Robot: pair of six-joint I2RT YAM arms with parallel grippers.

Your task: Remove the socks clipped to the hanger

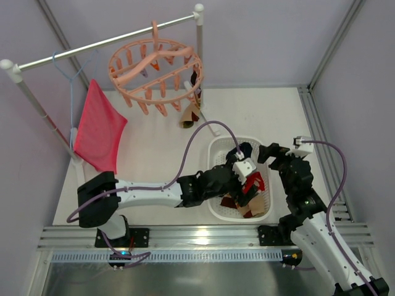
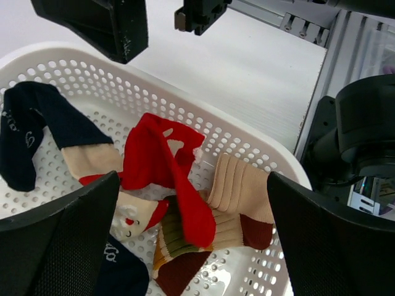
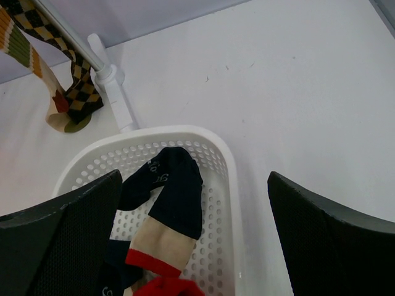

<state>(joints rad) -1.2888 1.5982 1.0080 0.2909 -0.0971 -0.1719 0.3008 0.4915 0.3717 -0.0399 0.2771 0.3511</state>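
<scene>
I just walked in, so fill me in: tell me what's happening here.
Socks are coming off a pink ring hanger into a white basket. The left tool hangs open over the basket, above a red sock lying among others. The right tool, also open, hovers by its rim. A diamond-patterned sock hangs from the hanger.

Glossy perforated white plastic basket (image 2: pixel 203 111), matt ribbed knitted cloth socks (image 2: pixel 163 160), smooth salmon plastic hanger (image 1: pixel 146 61), shiny metal rail (image 1: pixel 99 43), matt white table (image 3: pixel 296 92).

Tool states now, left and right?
Left tool: open, holding nothing.
Right tool: open, holding nothing.
</scene>
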